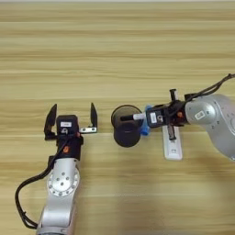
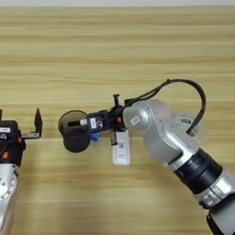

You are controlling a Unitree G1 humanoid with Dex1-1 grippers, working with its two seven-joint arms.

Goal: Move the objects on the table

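The table (image 1: 114, 50) fills the whole frame, a light-brown top with horizontal wood-grain stripes running edge to edge; only a thin pale strip along the very top edge hints at anything beyond it, and the upper half of the surface is bare wood. In the lower left, the left gripper (image 1: 72, 117) hovers over the wood with its two black fingers spread wide, holding nothing, its silver arm trailing a black cable down to the bottom edge. At centre stands the small dark translucent cup (image 1: 126, 126), upright with its open mouth facing up. The right gripper (image 2: 75, 122) reaches in from the lower right, its arm crossing the frame diagonally, and its shut fingers hold a thin stick whose white end reaches the cup's mouth. Just right of the cup, partly hidden under the gripper body, a blue glue stick (image 1: 146, 129) peeks out. Beside that, the flat white device (image 1: 173, 148) lies lengthwise below the wrist, touching or nearly touching the arm's shadow. A faint round clear object (image 2: 188, 123) rests behind the right arm.
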